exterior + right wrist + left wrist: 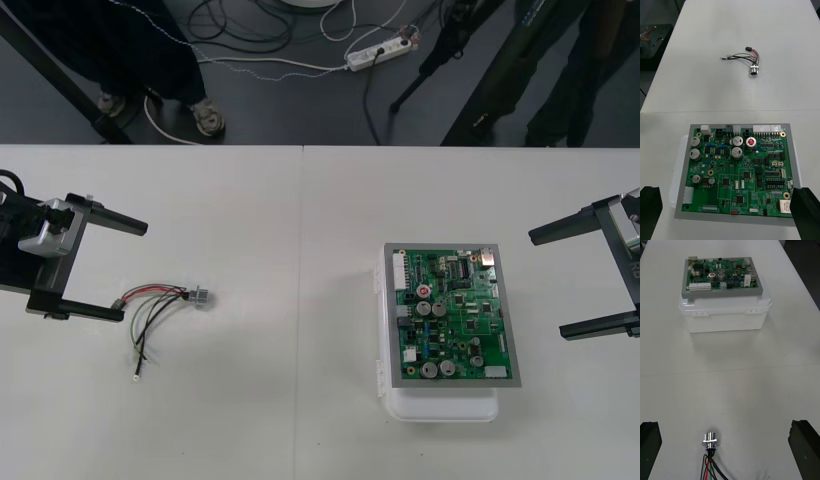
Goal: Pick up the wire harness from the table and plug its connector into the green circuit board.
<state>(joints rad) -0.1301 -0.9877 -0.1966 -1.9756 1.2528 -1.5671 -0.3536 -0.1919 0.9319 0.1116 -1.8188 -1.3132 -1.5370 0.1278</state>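
The wire harness (160, 305) lies flat on the table's left half. Its round metal socket (198, 296) points toward the board, and its thin red, black and green wires trail back and forward. My left gripper (133, 271) stands open just left of it, its lower finger (90, 312) beside the wire ends. In the left wrist view the socket (710, 438) lies on the table between the open fingers (648, 442). The green circuit board (452, 315) rests on its white base (440, 405) right of centre. My right gripper (547, 284) waits open at the right edge.
A seam (300, 300) runs down the middle of the table between harness and board. Bare tabletop surrounds both. Beyond the far edge lies dark floor with cables and a power strip (378, 54).
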